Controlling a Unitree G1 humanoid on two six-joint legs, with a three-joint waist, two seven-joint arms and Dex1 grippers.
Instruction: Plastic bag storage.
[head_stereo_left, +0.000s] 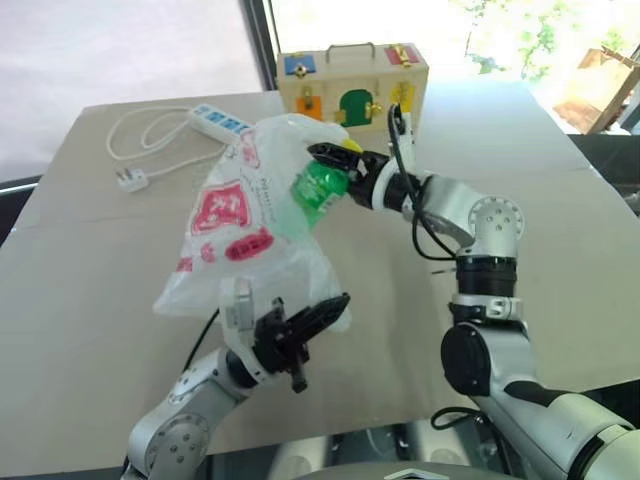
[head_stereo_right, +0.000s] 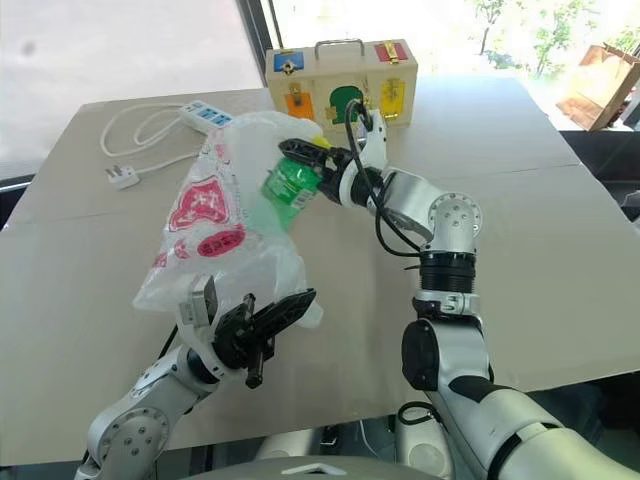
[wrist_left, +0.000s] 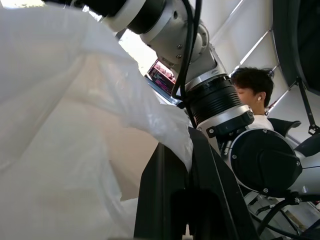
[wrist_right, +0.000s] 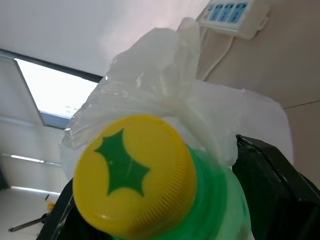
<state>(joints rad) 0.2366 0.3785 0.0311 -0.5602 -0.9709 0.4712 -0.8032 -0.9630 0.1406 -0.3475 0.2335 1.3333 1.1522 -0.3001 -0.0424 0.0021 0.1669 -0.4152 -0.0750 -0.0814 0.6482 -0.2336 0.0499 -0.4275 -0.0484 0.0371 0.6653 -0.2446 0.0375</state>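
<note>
The plastic bag (head_stereo_left: 245, 225) hangs above the surface (head_stereo_left: 90, 330); your left pincer (head_stereo_left: 318, 318) is pressed together on its lower edge. Your right pincer (head_stereo_left: 335, 170) pinches a green bottle (head_stereo_left: 322, 190) at the bag's top. The right wrist view reveals its yellow cap (wrist_right: 132, 172); the left wrist view, a person (wrist_left: 252, 92).

Bright daylight from the window (head_stereo_left: 440, 25) behind (overexposed there); tabletop evenly lit.

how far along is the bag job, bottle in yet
Nearly. The left gripper is shut on the plastic bag, holding it up off the table. The right gripper carries the green bottle at the bag's upper end. Left: releasing the bottle inside.
</note>
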